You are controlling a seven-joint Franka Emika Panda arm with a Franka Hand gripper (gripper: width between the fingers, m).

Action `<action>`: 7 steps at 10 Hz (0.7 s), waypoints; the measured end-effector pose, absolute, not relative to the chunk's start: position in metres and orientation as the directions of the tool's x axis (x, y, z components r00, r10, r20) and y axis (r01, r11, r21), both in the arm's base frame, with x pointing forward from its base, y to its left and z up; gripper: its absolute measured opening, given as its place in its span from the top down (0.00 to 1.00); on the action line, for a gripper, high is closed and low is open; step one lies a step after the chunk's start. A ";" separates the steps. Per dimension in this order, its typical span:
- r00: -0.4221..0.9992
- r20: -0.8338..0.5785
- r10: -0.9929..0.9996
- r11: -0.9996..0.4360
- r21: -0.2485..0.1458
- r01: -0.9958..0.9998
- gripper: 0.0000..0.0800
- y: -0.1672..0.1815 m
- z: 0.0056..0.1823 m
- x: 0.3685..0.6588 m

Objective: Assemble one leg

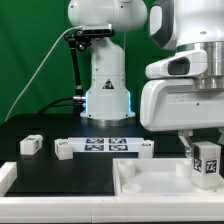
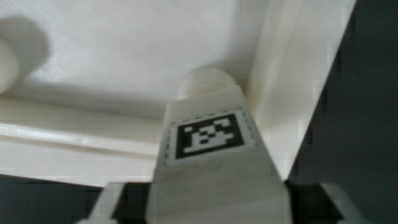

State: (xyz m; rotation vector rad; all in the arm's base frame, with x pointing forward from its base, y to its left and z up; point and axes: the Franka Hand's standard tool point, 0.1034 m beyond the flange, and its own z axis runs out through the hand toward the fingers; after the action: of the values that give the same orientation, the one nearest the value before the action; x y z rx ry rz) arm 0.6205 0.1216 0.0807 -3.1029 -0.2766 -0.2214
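Note:
My gripper (image 1: pixel 203 150) is shut on a white block-shaped leg (image 1: pixel 207 166) with a black-and-white marker on its face. It holds the leg upright over the near right corner of the large white tray-like piece (image 1: pixel 150 183), close to its raised rim. In the wrist view the leg (image 2: pixel 214 150) fills the middle between my gripper's (image 2: pixel 214 208) dark fingers (image 2: pixel 134 205). Its tip points at the tray's inner corner (image 2: pixel 267 70). Whether the tip touches the tray I cannot tell.
The marker board (image 1: pixel 105 147) lies in front of the robot base (image 1: pixel 107 95). Another loose white leg (image 1: pixel 30 144) lies at the exterior view's left on the black table. A small white block (image 1: pixel 63 149) sits at the board's left end.

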 end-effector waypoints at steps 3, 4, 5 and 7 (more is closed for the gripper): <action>0.980 0.142 0.136 -0.990 -0.014 0.139 0.64 0.121 0.080 0.621; 0.988 0.141 0.058 -0.997 -0.038 0.064 0.64 0.119 0.080 0.621; 0.983 0.136 -0.121 -0.991 -0.075 -0.112 0.64 0.118 0.080 0.621; 0.910 0.114 -0.398 -0.916 -0.106 -0.387 0.64 0.117 0.080 0.621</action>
State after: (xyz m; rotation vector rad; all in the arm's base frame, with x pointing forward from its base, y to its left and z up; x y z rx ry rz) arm 0.6209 0.1168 0.0796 -2.9912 0.6157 -0.2036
